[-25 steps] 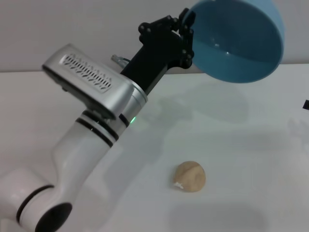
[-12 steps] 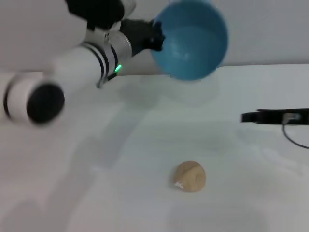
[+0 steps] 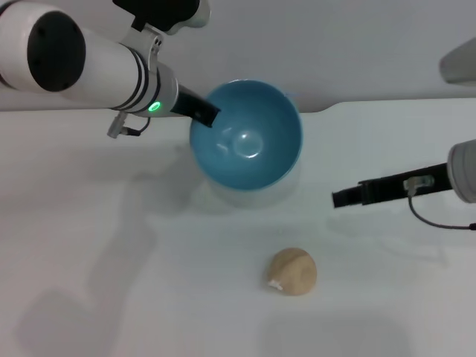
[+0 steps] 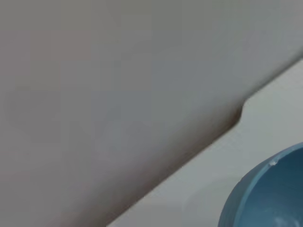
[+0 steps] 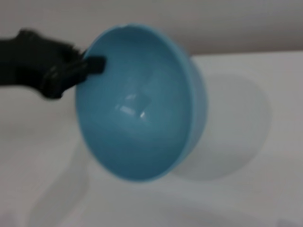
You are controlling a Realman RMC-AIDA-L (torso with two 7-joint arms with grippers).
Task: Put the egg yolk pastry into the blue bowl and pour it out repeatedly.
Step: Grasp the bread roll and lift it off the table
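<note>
The blue bowl (image 3: 245, 141) is empty and tilted, with its opening facing me, just above the table at the back centre. My left gripper (image 3: 205, 115) is shut on its left rim. The bowl also shows in the left wrist view (image 4: 270, 198) and in the right wrist view (image 5: 142, 104), where the left gripper (image 5: 90, 65) pinches the rim. The egg yolk pastry (image 3: 292, 271), a tan lumpy ball, lies on the table in front of the bowl, apart from it. My right gripper (image 3: 346, 196) reaches in from the right, between the bowl and the pastry, touching neither.
The white table (image 3: 111, 245) ends at a grey wall (image 3: 335, 44) behind the bowl. The left arm (image 3: 82, 63) spans the upper left. A cable (image 3: 439, 222) hangs from the right arm.
The left arm has swung the bowl down and to the left, from high up to just above the table. The right gripper has come in from the right. The pastry has not moved.
</note>
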